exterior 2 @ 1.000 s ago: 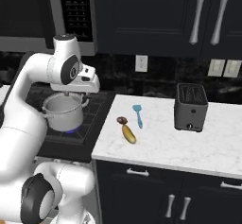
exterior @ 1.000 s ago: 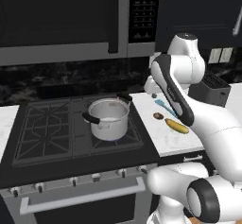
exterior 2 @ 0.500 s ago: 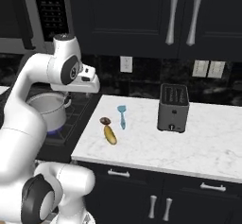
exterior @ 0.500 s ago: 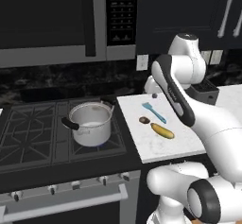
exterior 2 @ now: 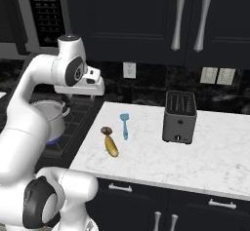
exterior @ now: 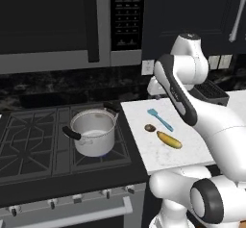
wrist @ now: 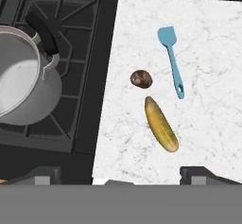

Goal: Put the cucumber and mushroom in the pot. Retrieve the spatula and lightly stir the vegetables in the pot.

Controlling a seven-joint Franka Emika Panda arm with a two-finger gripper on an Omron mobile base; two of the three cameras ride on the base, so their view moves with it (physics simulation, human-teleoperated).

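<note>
Gripper (wrist: 120, 173) hangs high over the white marbled stone counter (wrist: 208, 43), jaws spread wide with nothing between them; ahead of the gap lies the elongated yellowish-olive cucumber (wrist: 161, 124), the small round dark-brown mushroom (wrist: 141, 79) just beyond its far tip, apparently apart from it though the gap is fine. The slim light-blue spatula (wrist: 171, 60) lies beside them toward the right tip, blade pointing away from the jaws. The round shiny steel pot (wrist: 21, 83) with black side handles sits on the black gas stove (wrist: 80, 38), off past the left tip, its inside looking bare.
</note>
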